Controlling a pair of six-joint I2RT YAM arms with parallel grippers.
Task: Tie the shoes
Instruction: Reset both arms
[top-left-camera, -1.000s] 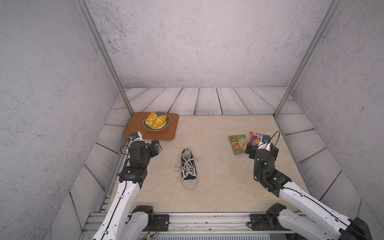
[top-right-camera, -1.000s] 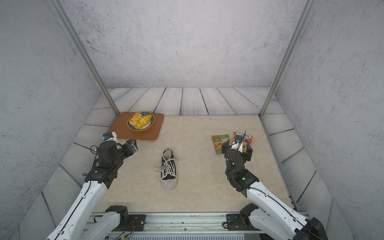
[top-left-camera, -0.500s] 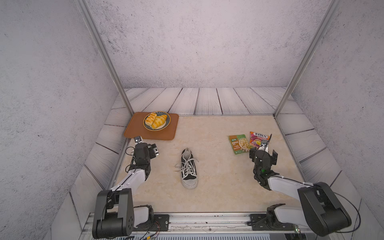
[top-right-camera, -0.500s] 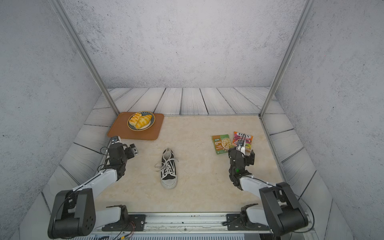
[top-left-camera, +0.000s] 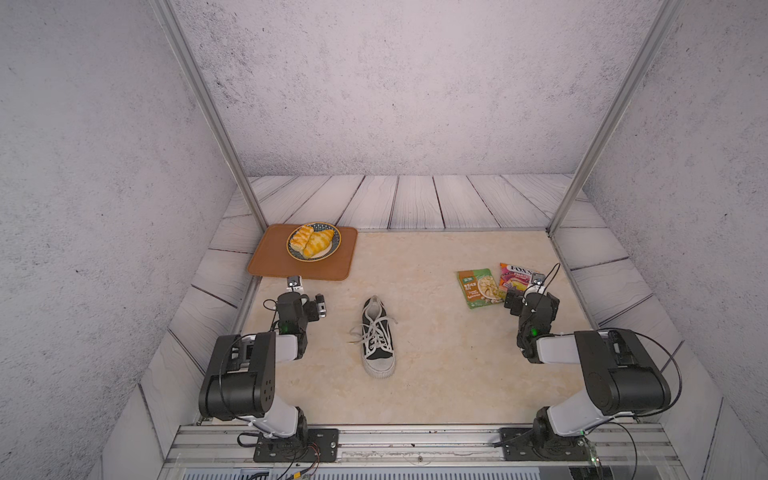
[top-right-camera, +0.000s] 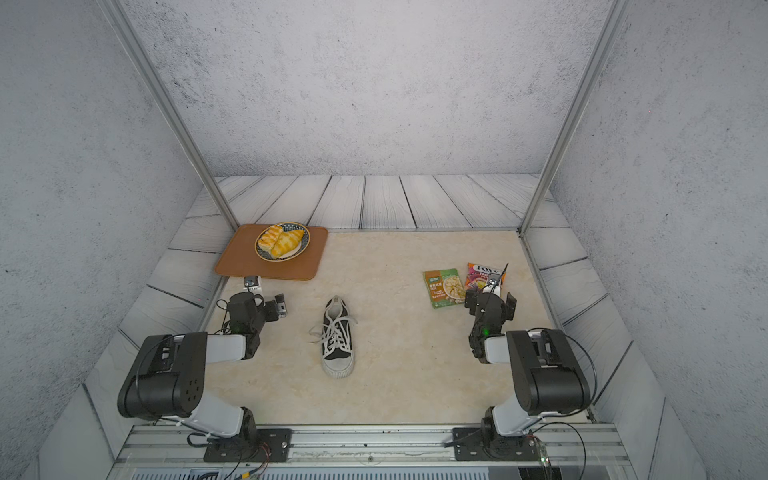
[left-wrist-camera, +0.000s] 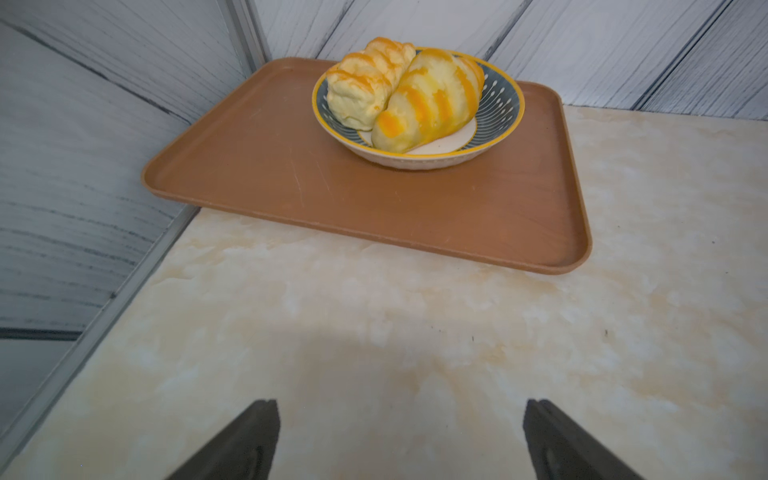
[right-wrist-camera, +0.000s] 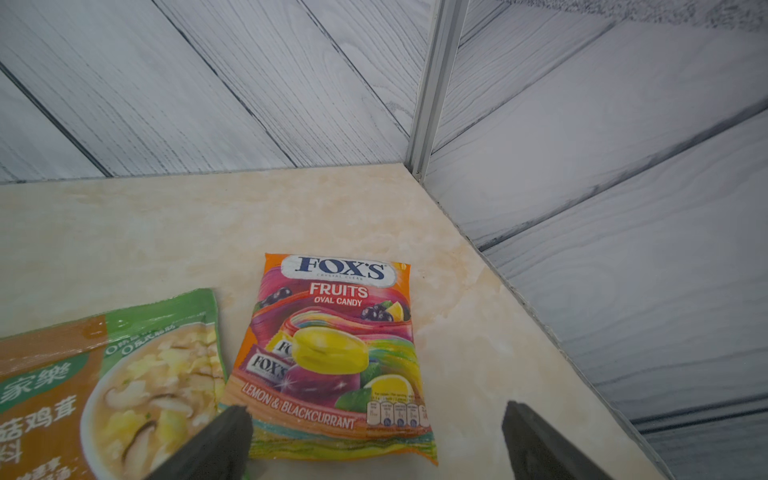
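Right now the black canvas low-top sneaker (top-left-camera: 377, 338) with white rubber sole and toe cap is sitting on its sole near the middle of the beige marble-patterned table (top-left-camera: 436, 374), between the two arms and well apart from both. Its toe is pointing to the robot's side and its heel to the back wall. In both top views its flat white laces (top-right-camera: 332, 330) are lying loose over the tongue, and the ends are spreading out to both sides and onto the table.

The left gripper (left-wrist-camera: 401, 415) is hovering low over bare table with its two dark fingers spread wide and nothing between them. It is facing the brown rectangular plastic tray (left-wrist-camera: 291, 199) in the far left corner. On this tray a round bowl with yellow rim (left-wrist-camera: 505, 124) is carrying two yellow striped pastries (left-wrist-camera: 415, 104).

The right gripper (right-wrist-camera: 376, 419) is also standing wide apart and is pinching nothing. Its fingers are straddling the near edge of the colourful fruit candy bag (right-wrist-camera: 332, 332), but I cannot tell if they are touching it. Just beside this bag the green soup mix packet (right-wrist-camera: 124, 374) is lying flat, on the side toward the sneaker
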